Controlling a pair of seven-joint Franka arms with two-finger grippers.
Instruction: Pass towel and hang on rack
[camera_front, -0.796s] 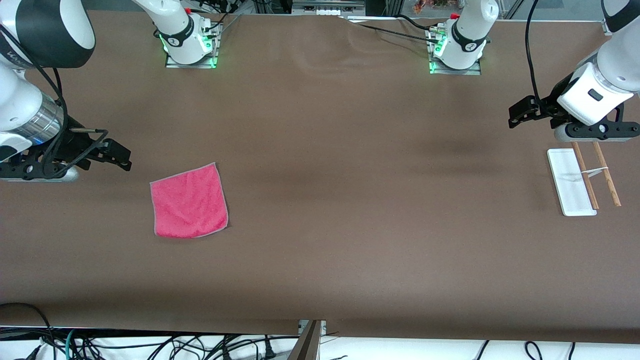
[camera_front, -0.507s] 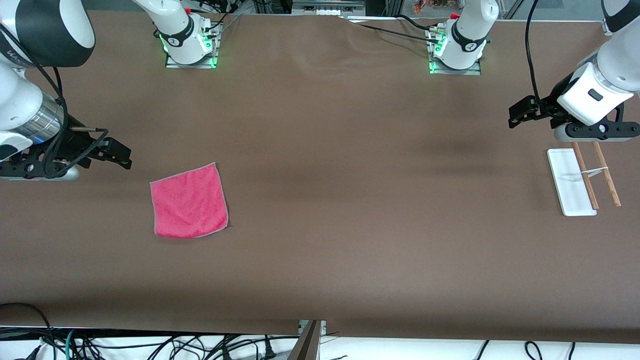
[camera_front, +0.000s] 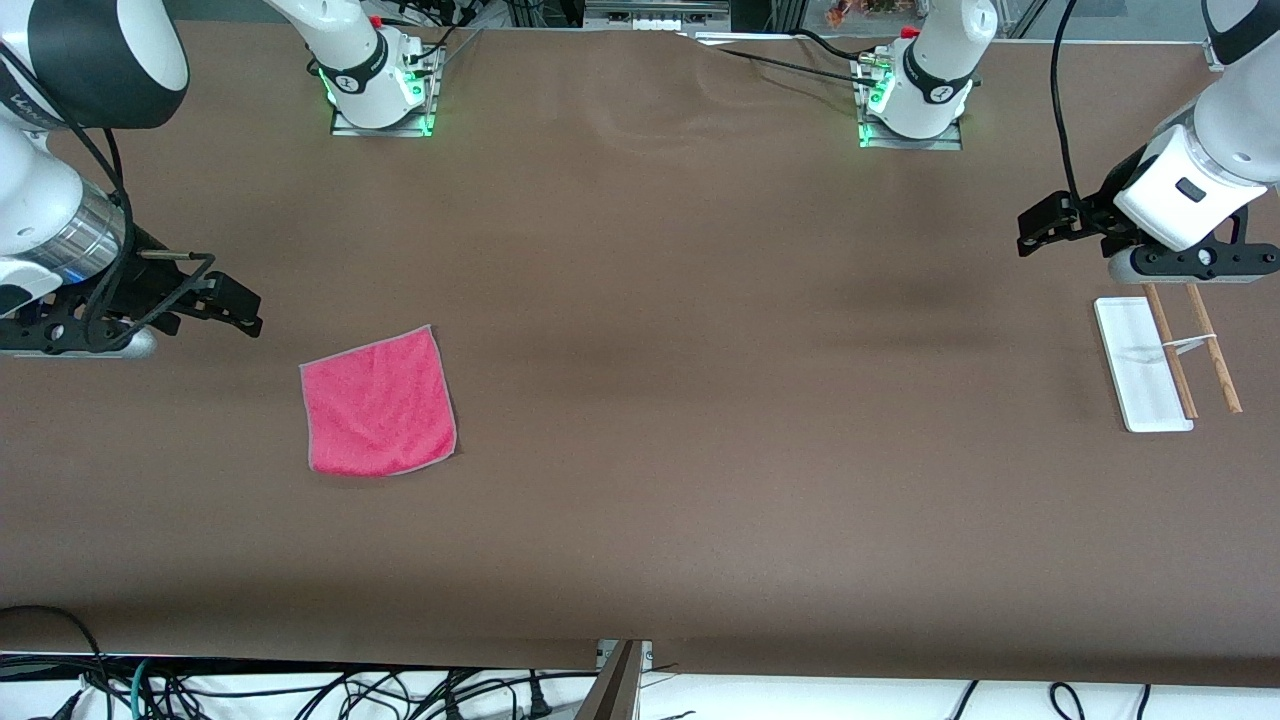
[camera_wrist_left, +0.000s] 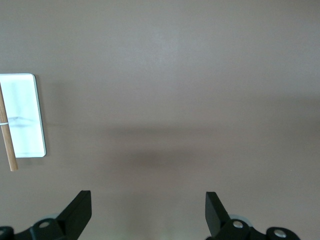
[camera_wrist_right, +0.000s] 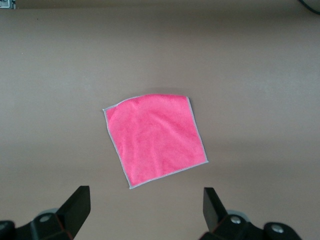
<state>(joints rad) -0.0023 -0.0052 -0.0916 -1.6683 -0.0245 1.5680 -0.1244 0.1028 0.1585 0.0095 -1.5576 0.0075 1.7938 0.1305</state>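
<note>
The towel (camera_front: 378, 402) lies flat on the brown table, pink face up, toward the right arm's end; it also shows in the right wrist view (camera_wrist_right: 155, 139). My right gripper (camera_front: 240, 308) is open and empty, up over bare table beside the towel. The rack (camera_front: 1165, 360), white base with two brown rods, lies toward the left arm's end; part of it shows in the left wrist view (camera_wrist_left: 22, 115). My left gripper (camera_front: 1035, 232) is open and empty, up over bare table beside the rack.
The brown table (camera_front: 680, 400) spreads wide between the towel and the rack. Both arm bases (camera_front: 380, 85) stand along the table's edge farthest from the camera. Cables hang below the table's near edge.
My right arm has shifted very slightly. The towel, the rack and my left arm have not moved.
</note>
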